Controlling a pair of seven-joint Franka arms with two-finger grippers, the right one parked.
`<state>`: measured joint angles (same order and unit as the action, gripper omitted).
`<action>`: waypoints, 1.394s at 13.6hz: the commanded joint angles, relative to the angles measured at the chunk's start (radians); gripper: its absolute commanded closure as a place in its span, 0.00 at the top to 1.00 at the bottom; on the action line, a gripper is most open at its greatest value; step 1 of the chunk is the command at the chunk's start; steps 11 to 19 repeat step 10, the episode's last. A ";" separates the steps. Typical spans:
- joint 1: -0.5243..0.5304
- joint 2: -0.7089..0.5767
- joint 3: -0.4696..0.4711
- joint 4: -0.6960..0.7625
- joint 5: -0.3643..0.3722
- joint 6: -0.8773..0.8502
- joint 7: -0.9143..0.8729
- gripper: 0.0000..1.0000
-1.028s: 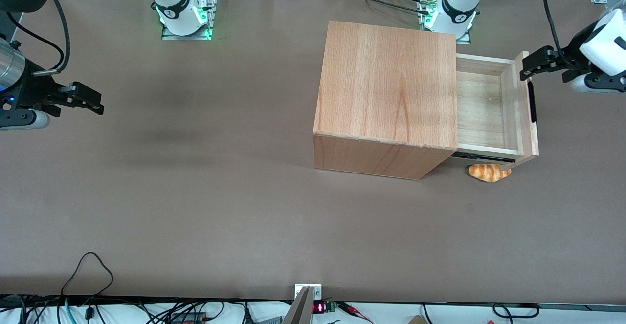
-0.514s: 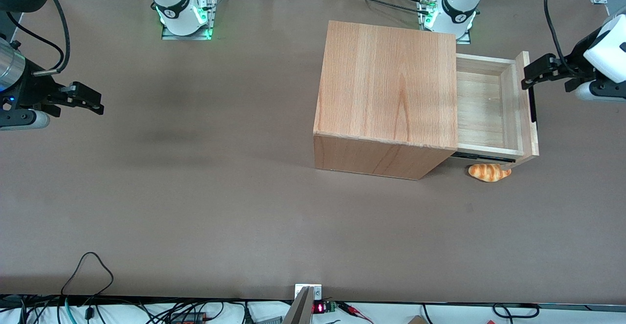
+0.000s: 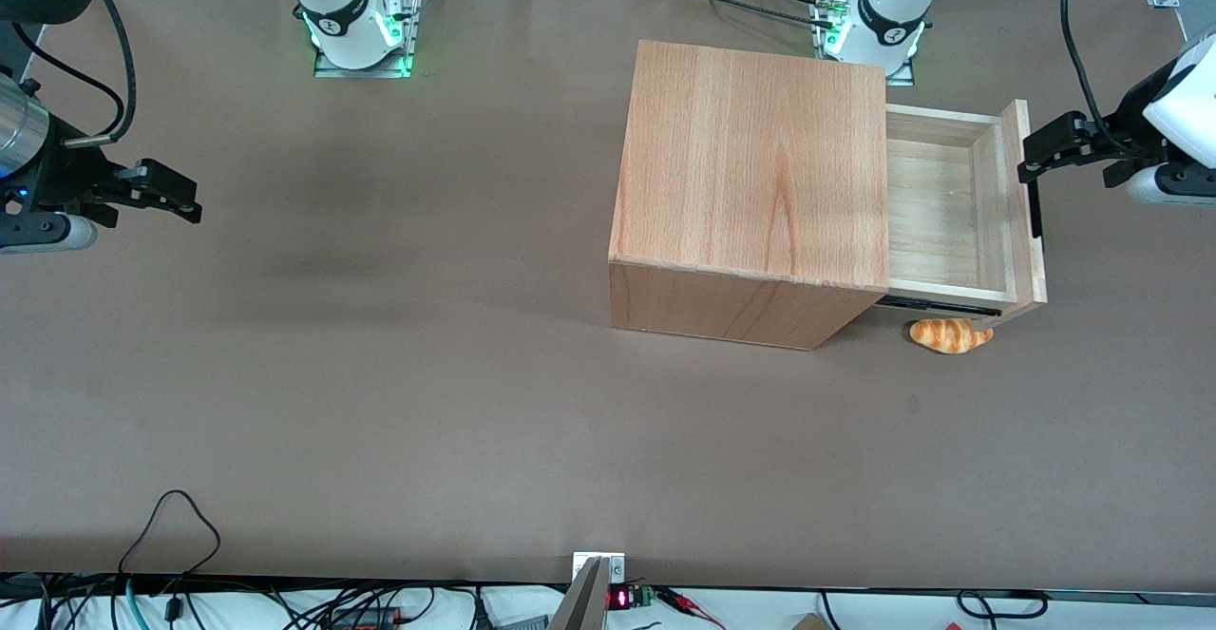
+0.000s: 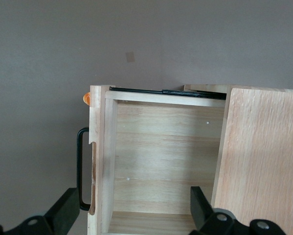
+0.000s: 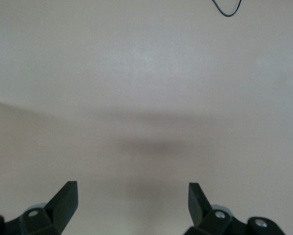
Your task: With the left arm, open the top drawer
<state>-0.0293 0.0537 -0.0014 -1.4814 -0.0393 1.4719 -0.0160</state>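
The top drawer [image 3: 950,207] stands pulled out of the wooden cabinet [image 3: 750,183], its pale plank floor [image 4: 163,161] bare. A slim black bar handle [image 3: 1034,198] runs along its thick front panel [image 3: 1021,202]. My left arm's gripper [image 3: 1031,157] hovers open just outside the front panel, near the handle's end farther from the front camera, holding nothing. In the left wrist view the gripper [image 4: 134,208] looks down on the drawer. One fingertip [image 4: 68,210] sits outside the handle [image 4: 80,166], the other [image 4: 200,203] over the drawer's inside.
A toy croissant [image 3: 950,335] lies on the brown table [image 3: 380,373] under the open drawer's corner nearest the front camera; an orange sliver of that croissant [image 4: 86,99] shows past the panel. Black drawer rails [image 3: 936,305] are exposed.
The gripper has drifted away from the drawer front toward the working arm's end of the table and slightly nearer the front camera. The drawer has not moved.
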 commanded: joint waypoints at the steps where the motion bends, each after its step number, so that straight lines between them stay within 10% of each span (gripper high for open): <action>1: 0.011 0.028 0.003 0.035 0.027 -0.010 0.013 1.00; 19: 0.009 0.015 -0.009 0.033 0.026 -0.007 0.021 1.00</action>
